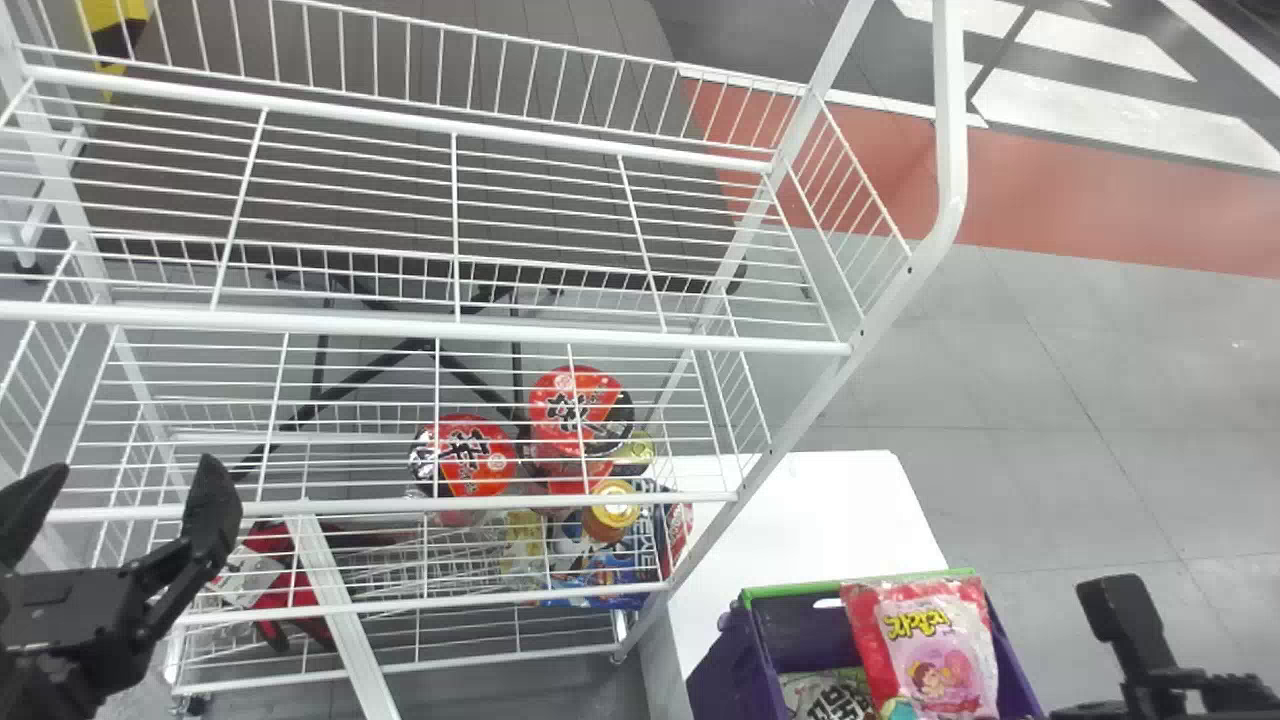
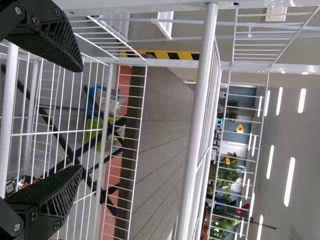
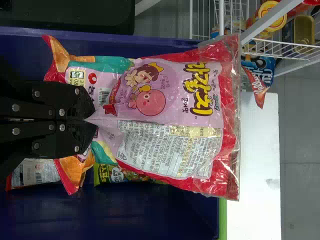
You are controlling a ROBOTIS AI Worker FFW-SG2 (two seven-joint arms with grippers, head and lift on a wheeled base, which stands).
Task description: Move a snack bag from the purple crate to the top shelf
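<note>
While the right tool (image 3: 95,120), its fingers closed together, pinches the bag (image 3: 150,110) over the crate (image 1: 735,665), the left tool (image 1: 125,485) hangs empty, wide open. The grasp seems made; next, lift high toward the top shelf (image 1: 600,336).

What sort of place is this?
Perhaps a shop or staged stocking area: packaged goods sit low on a white wire rack, and a purple crate nearby holds snack bags.

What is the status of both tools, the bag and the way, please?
Right tool shut on bag. Bag top above crate. Left tool open, empty. Rack post possibly in the way.
</note>
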